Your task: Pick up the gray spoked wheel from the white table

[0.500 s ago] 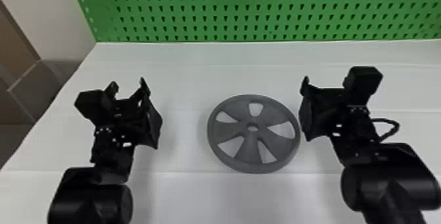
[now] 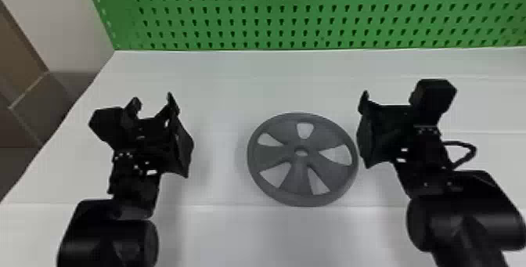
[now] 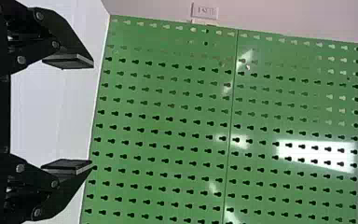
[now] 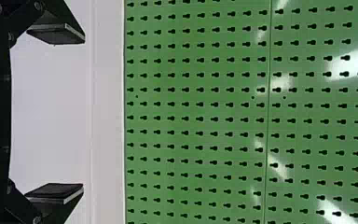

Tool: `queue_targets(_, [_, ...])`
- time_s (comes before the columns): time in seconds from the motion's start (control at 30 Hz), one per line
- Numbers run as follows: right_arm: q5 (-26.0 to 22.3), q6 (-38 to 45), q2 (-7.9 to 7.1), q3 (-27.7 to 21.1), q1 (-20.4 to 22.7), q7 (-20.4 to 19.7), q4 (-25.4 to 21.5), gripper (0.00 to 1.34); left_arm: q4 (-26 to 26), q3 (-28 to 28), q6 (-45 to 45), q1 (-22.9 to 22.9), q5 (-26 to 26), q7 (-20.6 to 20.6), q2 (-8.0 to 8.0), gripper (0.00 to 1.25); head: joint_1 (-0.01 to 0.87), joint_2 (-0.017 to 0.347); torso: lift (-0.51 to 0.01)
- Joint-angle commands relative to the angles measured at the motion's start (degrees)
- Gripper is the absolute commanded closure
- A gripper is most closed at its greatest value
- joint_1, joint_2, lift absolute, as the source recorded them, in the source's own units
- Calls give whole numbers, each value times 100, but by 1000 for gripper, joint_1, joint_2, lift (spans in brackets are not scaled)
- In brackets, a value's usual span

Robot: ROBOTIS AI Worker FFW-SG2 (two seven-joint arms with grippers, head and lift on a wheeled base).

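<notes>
- Black fingers (image 3: 70, 165) stand wide apart on your left gripper (image 2: 152, 100), left of the wheel (image 2: 299, 180).
- Your right gripper (image 2: 388, 100) is spread too, close by the wheel's right side; you can't tell whether they touch.
- The wheel lies flat on the table between your two grippers, dull gray all over, its round rim joined to a raised hub by five broad spokes that widen outward. You see white through the five rounded gaps between them, and a small oval-looking hole at the hub.
- Under it, your white table (image 2: 223, 98) has faint seams running across.
- Beyond stands a green pegboard (image 2: 276, 15) with rows of dark slots.
</notes>
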Motion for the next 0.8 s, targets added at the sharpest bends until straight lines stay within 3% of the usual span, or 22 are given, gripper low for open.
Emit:
queue_targets(0.0, [-9,54,17,0,-9,0,0,173,0,0,0,0,4,0,1,486,779,86,-75])
queue_targets(0.47, [35,1575,70,0,-439,0,-510,173,0,9,0,-9,13,0,1,486,779,86,-75])
queue_targets(0.77, [-114,3025,88,-61,-1019,-9,-879,173,0,9,0,-9,13,0,1,486,779,86,-75])
